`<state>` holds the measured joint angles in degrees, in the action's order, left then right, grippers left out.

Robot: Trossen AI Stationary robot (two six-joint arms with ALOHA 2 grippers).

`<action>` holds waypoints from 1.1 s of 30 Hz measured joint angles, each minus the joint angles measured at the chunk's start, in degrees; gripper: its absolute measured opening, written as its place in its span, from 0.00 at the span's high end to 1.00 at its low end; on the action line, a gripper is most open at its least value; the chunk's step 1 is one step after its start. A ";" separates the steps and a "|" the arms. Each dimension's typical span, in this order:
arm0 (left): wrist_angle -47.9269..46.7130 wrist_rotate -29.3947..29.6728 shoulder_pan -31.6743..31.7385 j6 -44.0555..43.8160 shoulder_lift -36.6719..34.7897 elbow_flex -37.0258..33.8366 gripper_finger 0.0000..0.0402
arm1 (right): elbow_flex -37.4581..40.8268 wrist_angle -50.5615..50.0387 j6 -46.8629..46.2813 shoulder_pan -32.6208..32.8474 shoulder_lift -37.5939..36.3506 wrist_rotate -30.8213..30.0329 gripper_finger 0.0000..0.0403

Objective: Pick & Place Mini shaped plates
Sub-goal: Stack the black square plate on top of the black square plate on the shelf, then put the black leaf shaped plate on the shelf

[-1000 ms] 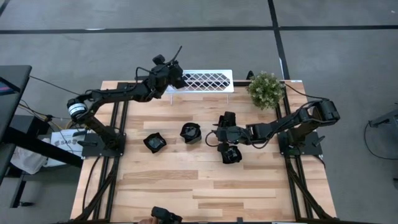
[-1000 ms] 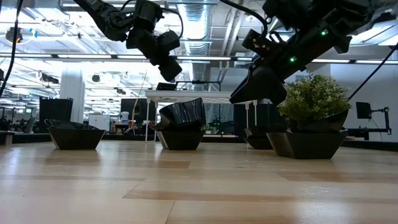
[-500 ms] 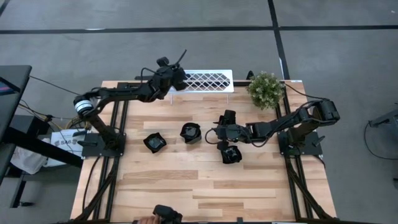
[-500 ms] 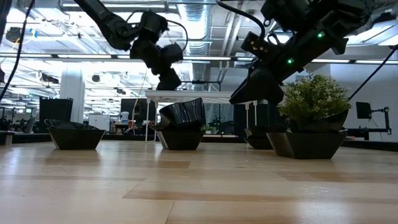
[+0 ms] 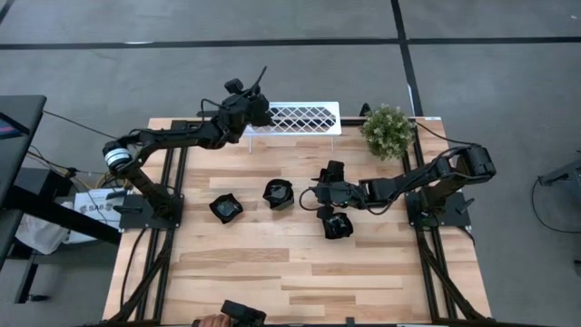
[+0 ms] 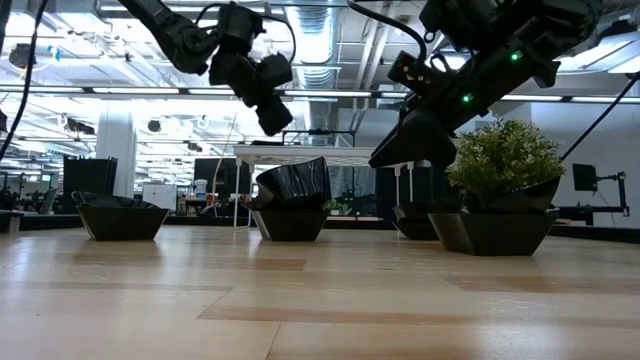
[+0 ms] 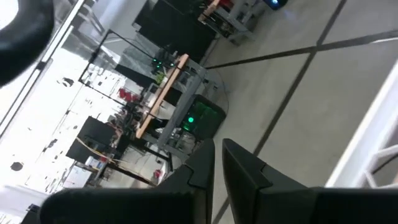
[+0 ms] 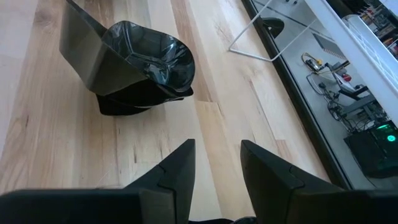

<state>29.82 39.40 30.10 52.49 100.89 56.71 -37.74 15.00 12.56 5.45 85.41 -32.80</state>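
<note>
Several small black plates sit on the wooden table: one (image 5: 225,207), a pile of two (image 5: 278,193) whose upper dish leans tilted on the lower one (image 6: 292,200) (image 8: 137,68), one (image 5: 338,224) and one (image 5: 331,173). My right gripper (image 5: 320,193) (image 8: 217,152) hovers open above the table between these two and the pile, pointing at the pile. My left gripper (image 5: 257,113) (image 7: 217,155) is shut and empty, raised high (image 6: 265,95) over the left end of the white lattice rack (image 5: 292,118).
A potted plant (image 5: 388,130) stands at the far right corner. The rack lies along the far edge. A person's hand (image 5: 211,321) and a black device (image 5: 243,313) show at the near edge. Bare wood (image 5: 272,268) fills the near half.
My left gripper swung slightly over the rack's left end, dipping and turning, then came back up to about where it was. The right gripper and the plates have kept still.
</note>
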 joint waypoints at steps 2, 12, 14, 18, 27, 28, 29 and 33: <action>0.21 0.00 0.29 0.14 -0.14 0.00 0.92 | 0.00 0.01 0.00 0.00 0.00 0.00 0.69; -0.18 4.47 -2.37 1.71 -2.86 -0.06 0.92 | 0.00 -0.16 0.16 0.00 0.00 0.00 0.70; -1.84 6.79 -5.15 0.85 -6.31 -0.48 0.92 | 0.00 -0.91 1.33 0.05 0.00 -0.07 0.70; -7.68 6.15 -11.93 -7.15 -15.71 -6.47 0.92 | 0.02 -1.31 1.44 1.13 -0.02 -0.67 0.70; -10.64 -4.06 -31.14 -37.37 -39.21 -28.23 0.92 | 0.04 -6.69 1.11 6.00 -5.02 -10.55 0.70; -10.47 -5.93 -33.40 -40.77 -41.26 -30.10 0.92 | 0.04 -8.64 0.53 6.52 -6.84 -10.21 0.70; -10.52 -7.96 -35.55 -44.29 -43.25 -31.86 0.92 | 0.04 -11.04 -0.40 7.00 -8.96 -9.22 0.70; -10.22 -17.07 -42.86 -54.56 -49.09 -37.29 0.92 | 0.02 -23.41 -5.38 6.42 -18.34 8.18 0.70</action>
<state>19.61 22.33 -12.76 -2.07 51.80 19.42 -37.71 -8.40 7.18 11.87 67.06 -24.62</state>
